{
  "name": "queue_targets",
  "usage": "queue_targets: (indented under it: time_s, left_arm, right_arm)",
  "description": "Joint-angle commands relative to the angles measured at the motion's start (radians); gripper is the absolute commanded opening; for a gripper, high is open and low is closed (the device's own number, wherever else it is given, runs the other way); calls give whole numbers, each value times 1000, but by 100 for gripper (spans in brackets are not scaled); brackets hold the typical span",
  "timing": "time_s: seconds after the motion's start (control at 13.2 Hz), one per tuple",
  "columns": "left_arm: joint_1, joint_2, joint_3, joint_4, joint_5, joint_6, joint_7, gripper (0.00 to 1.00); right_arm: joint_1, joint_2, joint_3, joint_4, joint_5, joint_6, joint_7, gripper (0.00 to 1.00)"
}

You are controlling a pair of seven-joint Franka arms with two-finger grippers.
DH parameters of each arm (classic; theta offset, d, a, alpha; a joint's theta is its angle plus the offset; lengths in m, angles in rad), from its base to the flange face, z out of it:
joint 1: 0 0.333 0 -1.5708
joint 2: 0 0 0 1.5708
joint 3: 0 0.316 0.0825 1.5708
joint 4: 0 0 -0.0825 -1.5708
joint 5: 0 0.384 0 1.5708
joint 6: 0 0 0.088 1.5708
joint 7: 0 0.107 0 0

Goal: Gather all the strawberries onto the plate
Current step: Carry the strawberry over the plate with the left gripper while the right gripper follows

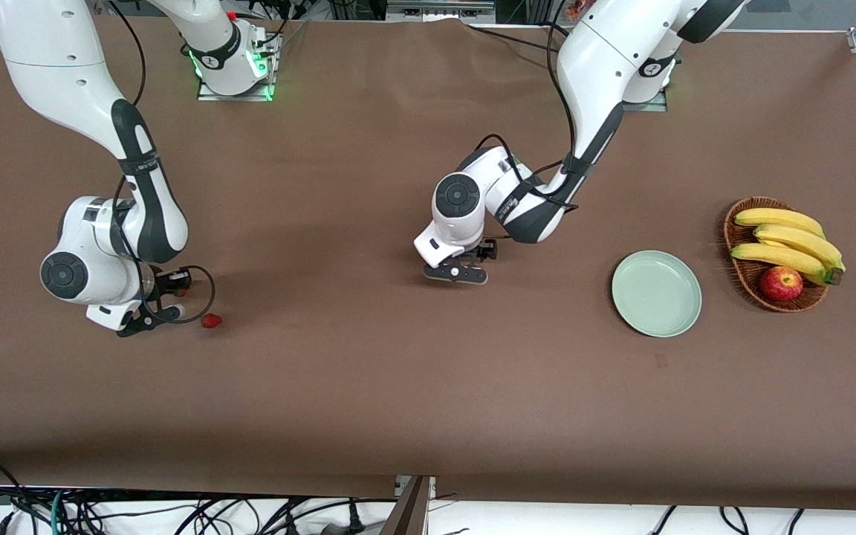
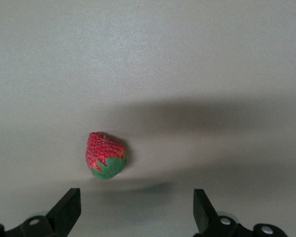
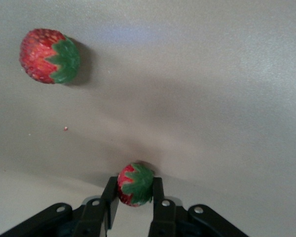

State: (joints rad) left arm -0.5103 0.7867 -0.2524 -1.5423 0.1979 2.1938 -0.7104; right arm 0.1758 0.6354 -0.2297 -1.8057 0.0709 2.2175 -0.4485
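My right gripper (image 1: 175, 291) is shut on a small red strawberry (image 3: 134, 185) with a green cap, low at the table near the right arm's end. A second strawberry (image 1: 211, 320) lies loose on the table beside it and also shows in the right wrist view (image 3: 49, 55). My left gripper (image 1: 472, 261) is open and low over the middle of the table. A third strawberry (image 2: 105, 157) lies on the table just ahead of its spread fingertips (image 2: 71, 200); the arm hides it in the front view. The mint-green plate (image 1: 656, 293) holds nothing, toward the left arm's end.
An oval wicker basket (image 1: 737, 220) with bananas (image 1: 788, 239) and a red apple (image 1: 781, 283) stands beside the plate, closer to the left arm's end of the table. Brown table surface stretches between my left gripper and the plate.
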Motion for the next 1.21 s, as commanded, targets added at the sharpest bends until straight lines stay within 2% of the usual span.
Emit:
queue_targets:
  time_s: [0.0,0.08,0.3,0.38,0.46,0.61,0.76,0.83,0.91,1.14]
  left_arm:
    - [-4,3,12,11,76,-2,41,100]
    - [2,3,12,11,116,-2,72,100]
    - [7,22,13,8,130,59,88,100]
    - [7,34,13,8,132,79,89,95]
    - [7,34,13,8,133,80,89,81]
    - [10,29,13,8,140,78,118,30]
    - [12,26,13,8,141,72,126,7]
    - [13,22,13,8,141,60,135,0]
    - [18,3,15,11,141,34,172,0]
    - [100,-90,10,41,126,-177,390,0]
  right_arm:
    - [2,-45,42,-5,14,-1,-1,1]
    - [2,-58,85,2,14,-25,19,1]
    - [5,-66,206,23,10,-48,251,2]
    - [8,-66,240,23,1,-45,342,2]
    - [11,-66,278,31,-2,-42,413,2]
    - [22,-57,325,52,-2,-41,528,2]
    - [34,-54,351,58,1,-36,624,2]
    - [36,-53,366,61,3,-35,669,2]
    - [40,-42,386,77,3,-33,721,2]
    - [77,-2,420,143,3,-26,870,2]
